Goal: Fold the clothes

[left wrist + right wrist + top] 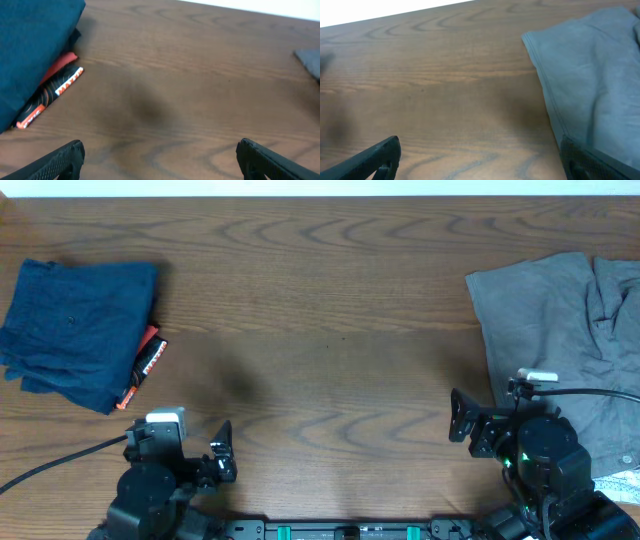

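Observation:
A folded stack of dark navy-blue clothes [80, 330] lies at the table's left, with an orange and black printed piece [146, 365] sticking out at its right side. The stack [30, 50] and the printed piece [50, 95] also show in the left wrist view. My left gripper [222, 455] is open and empty near the front edge, right of the stack; its jaws [160, 160] frame bare wood. My right gripper [460, 420] is open and empty, just left of the grey garments; its jaws [480, 160] hover over wood at the cloth's edge.
A loose pile of grey garments [570, 330] covers the right side of the table and shows in the right wrist view [590, 85]. The wooden table [330, 310] lies bare between the two piles. A white tag [625, 480] lies at the far right front.

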